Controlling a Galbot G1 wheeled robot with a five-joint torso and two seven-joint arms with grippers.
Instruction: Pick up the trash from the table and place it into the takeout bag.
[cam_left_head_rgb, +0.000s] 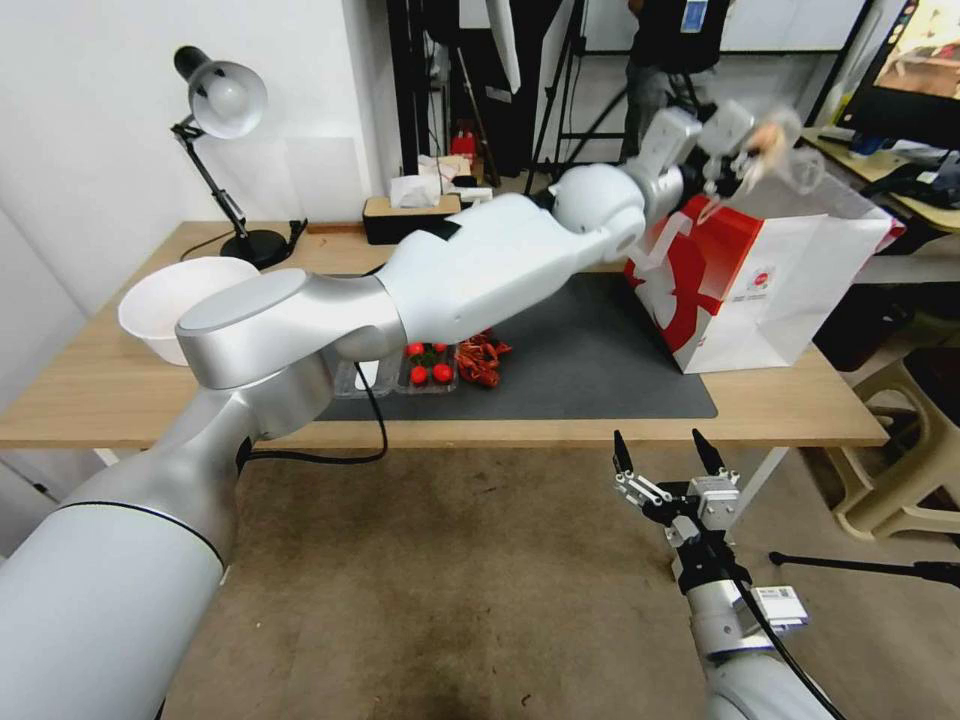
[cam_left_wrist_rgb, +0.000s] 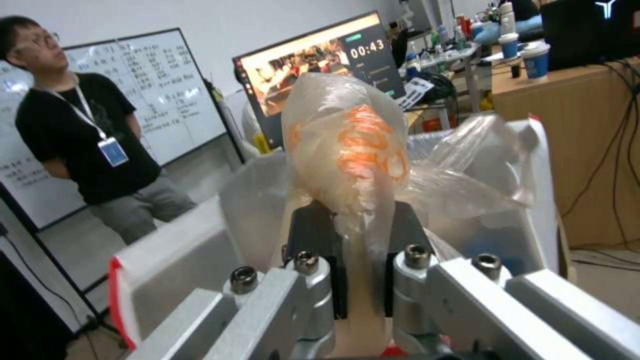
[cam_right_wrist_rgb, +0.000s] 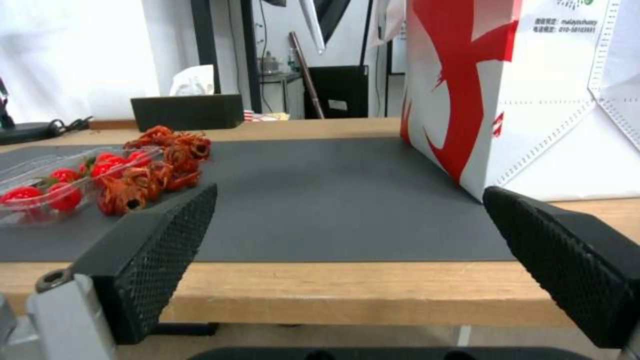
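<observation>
My left arm reaches across the table (cam_left_head_rgb: 90, 390) and holds its gripper (cam_left_head_rgb: 745, 150) over the open top of the white and red takeout bag (cam_left_head_rgb: 790, 280). It is shut on a small pale bagged lump (cam_left_head_rgb: 780, 150) of trash. In the left wrist view the crinkled clear plastic with orange inside (cam_left_wrist_rgb: 347, 150) sticks up from the closed gripper (cam_left_wrist_rgb: 357, 225), with the bag's open mouth (cam_left_wrist_rgb: 173, 240) just beyond. My right gripper (cam_left_head_rgb: 665, 455) hangs open in front of the table's front edge, a little higher than the tabletop, nothing between its fingers (cam_right_wrist_rgb: 167, 240).
A pile of red shells (cam_left_head_rgb: 482, 360) and a clear tray of red fruit (cam_left_head_rgb: 425, 368) lie on the dark mat (cam_left_head_rgb: 600, 350). A white bowl (cam_left_head_rgb: 180, 300), a desk lamp (cam_left_head_rgb: 225, 100) and a tissue box (cam_left_head_rgb: 410, 215) stand to the left and back. A beige chair (cam_left_head_rgb: 900, 450) stands at the right.
</observation>
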